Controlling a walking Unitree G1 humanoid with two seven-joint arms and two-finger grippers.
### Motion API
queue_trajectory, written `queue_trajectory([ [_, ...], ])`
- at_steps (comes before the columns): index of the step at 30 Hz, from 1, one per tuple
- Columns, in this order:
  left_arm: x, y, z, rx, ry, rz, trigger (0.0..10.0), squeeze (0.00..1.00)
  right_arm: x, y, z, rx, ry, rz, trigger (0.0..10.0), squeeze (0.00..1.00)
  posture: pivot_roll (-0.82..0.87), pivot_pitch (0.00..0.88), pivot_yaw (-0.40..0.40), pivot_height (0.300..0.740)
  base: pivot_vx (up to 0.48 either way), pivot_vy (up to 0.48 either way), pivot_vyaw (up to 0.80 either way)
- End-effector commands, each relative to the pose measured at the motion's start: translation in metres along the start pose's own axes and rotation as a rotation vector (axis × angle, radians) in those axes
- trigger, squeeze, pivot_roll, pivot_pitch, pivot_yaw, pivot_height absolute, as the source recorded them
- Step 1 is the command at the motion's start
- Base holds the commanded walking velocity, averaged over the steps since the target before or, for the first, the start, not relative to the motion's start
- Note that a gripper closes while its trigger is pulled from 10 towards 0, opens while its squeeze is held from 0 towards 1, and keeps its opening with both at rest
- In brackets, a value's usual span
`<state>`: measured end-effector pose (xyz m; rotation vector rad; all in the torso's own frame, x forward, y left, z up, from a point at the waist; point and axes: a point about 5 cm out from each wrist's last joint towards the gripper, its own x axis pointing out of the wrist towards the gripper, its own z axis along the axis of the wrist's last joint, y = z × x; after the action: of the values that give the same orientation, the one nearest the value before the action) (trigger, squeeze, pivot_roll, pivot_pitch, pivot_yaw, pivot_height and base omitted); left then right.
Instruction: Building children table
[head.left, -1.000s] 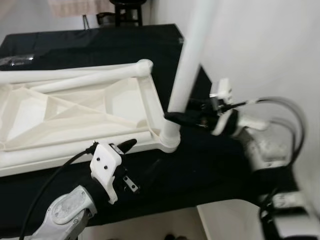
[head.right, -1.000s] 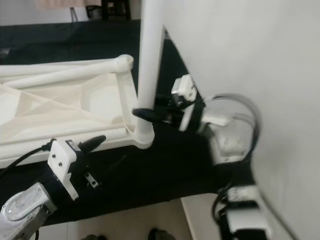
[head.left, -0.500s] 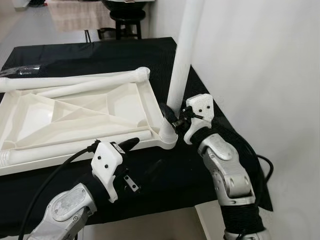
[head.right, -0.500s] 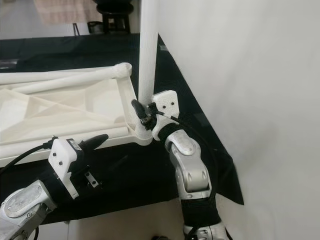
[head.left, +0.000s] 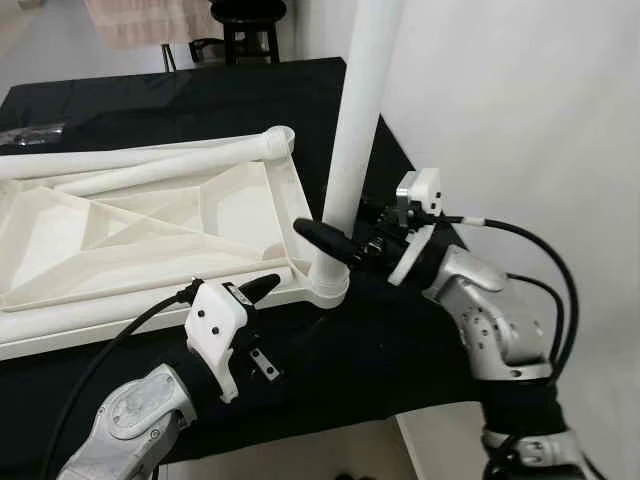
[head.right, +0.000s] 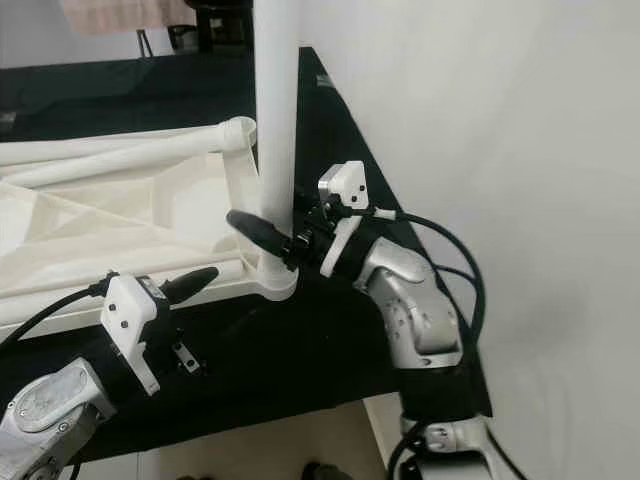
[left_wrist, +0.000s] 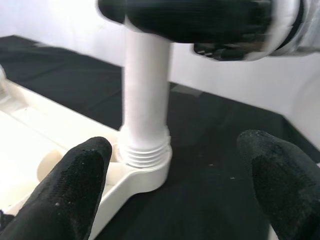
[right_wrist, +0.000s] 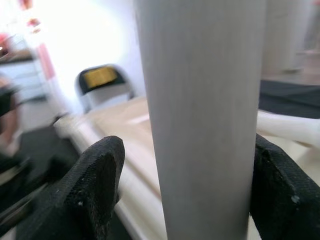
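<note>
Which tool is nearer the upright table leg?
Right. The right tool straddles the upright leg just above its socket; the left tool, open, sits beside the tabletop's near edge.

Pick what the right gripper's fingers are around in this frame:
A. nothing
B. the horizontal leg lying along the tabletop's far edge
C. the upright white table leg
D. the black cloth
C: the right gripper has one finger on each side of the upright white table leg, just above its threaded corner socket.

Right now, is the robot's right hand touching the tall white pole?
Cannot tell. In the right wrist view the right gripper straddles the table leg: one finger looks against it, the other stands slightly off, but blur hides any firm contact.
</note>
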<state>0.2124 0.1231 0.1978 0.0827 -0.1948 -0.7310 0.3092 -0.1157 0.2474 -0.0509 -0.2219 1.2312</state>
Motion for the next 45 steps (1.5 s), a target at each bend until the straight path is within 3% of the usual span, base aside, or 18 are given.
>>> queue_trajectory([
  [1, -0.001, -0.001, -0.002, 0.001, 0.006, -0.001, 10.0, 0.00, 0.002, 0.005, -0.002, 0.007, 0.016, 0.171, 10.0, 0.00, 0.10, 0.188, -0.087, 0.740, 0.000, 0.000, 0.00],
  [2, -0.001, -0.001, -0.002, 0.002, 0.006, -0.001, 10.0, 0.00, 0.000, 0.000, 0.000, 0.010, 0.028, 0.205, 6.9, 0.00, 0.10, 0.188, -0.089, 0.740, 0.000, 0.000, 0.00],
  [5, -0.001, -0.001, -0.002, 0.003, 0.005, -0.002, 10.0, 0.00, 0.001, -0.007, 0.002, 0.018, 0.024, 0.222, 6.9, 0.00, 0.11, 0.187, -0.091, 0.740, 0.000, 0.000, 0.00],
  [6, -0.001, -0.002, -0.002, 0.003, 0.004, -0.002, 10.0, 0.00, 0.002, -0.010, 0.002, 0.016, 0.024, 0.218, 2.3, 0.00, 0.11, 0.190, -0.093, 0.740, 0.000, 0.000, 0.00],
  [8, -0.001, -0.002, -0.001, 0.005, 0.004, 0.002, 10.0, 0.00, 0.004, -0.015, 0.004, 0.013, 0.026, 0.228, 0.0, 0.00, 0.12, 0.192, -0.097, 0.740, 0.000, 0.000, 0.00],
  [19, -0.002, -0.003, -0.001, 0.000, 0.005, 0.002, 10.0, 0.00, -0.010, -0.022, -0.009, -0.012, 0.110, 0.146, 0.0, 0.00, 0.10, 0.203, -0.097, 0.740, 0.000, 0.000, 0.00],
  [20, -0.002, -0.003, -0.002, -0.002, 0.007, -0.001, 10.0, 0.00, -0.015, -0.034, -0.027, 0.026, 0.143, -0.164, 0.0, 0.00, 0.08, 0.204, -0.105, 0.740, 0.000, 0.000, 0.00],
  [23, -0.002, -0.003, -0.002, -0.002, 0.007, -0.001, 10.0, 0.00, -0.017, -0.037, -0.035, 0.045, 0.164, -0.298, 0.0, 0.00, 0.08, 0.205, -0.106, 0.740, 0.000, 0.000, 0.00],
  [24, -0.002, -0.002, -0.002, -0.004, 0.007, -0.002, 10.0, 0.00, -0.025, -0.039, -0.056, 0.034, 0.268, -0.633, 0.0, 0.00, 0.07, 0.216, -0.100, 0.740, 0.000, 0.000, 0.00],
  [26, -0.002, -0.002, -0.003, -0.010, 0.008, -0.006, 10.0, 0.00, -0.034, 0.002, -0.089, 0.089, 0.406, -0.849, 0.0, 0.00, 0.07, 0.221, -0.086, 0.740, 0.000, 0.000, 0.00],
  [29, -0.001, -0.003, -0.004, -0.020, 0.006, -0.019, 10.0, 0.00, -0.028, 0.024, -0.096, 0.107, 0.436, -0.852, 0.0, 0.00, 0.06, 0.212, -0.074, 0.740, 0.000, 0.000, 0.00],
  [34, 0.004, -0.007, -0.004, -0.035, -0.007, -0.037, 10.0, 0.00, -0.019, 0.004, -0.090, 0.094, 0.403, -0.871, 0.0, 0.00, 0.07, 0.202, -0.090, 0.740, 0.000, 0.000, 0.00],
  [35, 0.004, -0.006, -0.004, -0.034, -0.007, -0.031, 10.0, 0.00, -0.014, -0.002, -0.086, 0.083, 0.387, -0.874, 6.2, 0.00, 0.07, 0.201, -0.093, 0.740, 0.000, 0.000, 0.00],
  [36, 0.004, -0.006, -0.004, -0.034, -0.007, -0.031, 10.0, 0.00, -0.014, -0.002, -0.086, 0.083, 0.387, -0.874, 6.2, 0.00, 0.07, 0.201, -0.093, 0.740, 0.000, 0.000, 0.00],
  [37, 0.002, -0.004, -0.004, -0.028, -0.003, -0.017, 10.0, 0.00, -0.005, -0.007, -0.081, 0.084, 0.354, -0.847, 10.0, 0.00, 0.08, 0.197, -0.091, 0.740, 0.000, 0.000, 0.00],
  [39, 0.001, -0.004, -0.005, -0.025, -0.002, -0.012, 10.0, 0.00, -0.002, -0.008, -0.079, 0.093, 0.338, -0.828, 10.0, 0.00, 0.08, 0.195, -0.089, 0.740, 0.000, 0.000, 0.00],
  [40, 0.001, -0.003, -0.005, -0.023, -0.002, -0.010, 10.0, 0.00, 0.003, -0.009, -0.074, 0.102, 0.293, -0.782, 10.0, 1.00, 0.08, 0.191, -0.088, 0.740, 0.000, 0.000, 0.00],
  [45, 0.002, -0.003, -0.004, -0.022, -0.003, -0.013, 10.0, 0.00, 0.013, -0.016, -0.052, 0.117, 0.149, -0.673, 10.0, 0.92, 0.08, 0.184, -0.086, 0.740, 0.000, 0.000, 0.00],
])
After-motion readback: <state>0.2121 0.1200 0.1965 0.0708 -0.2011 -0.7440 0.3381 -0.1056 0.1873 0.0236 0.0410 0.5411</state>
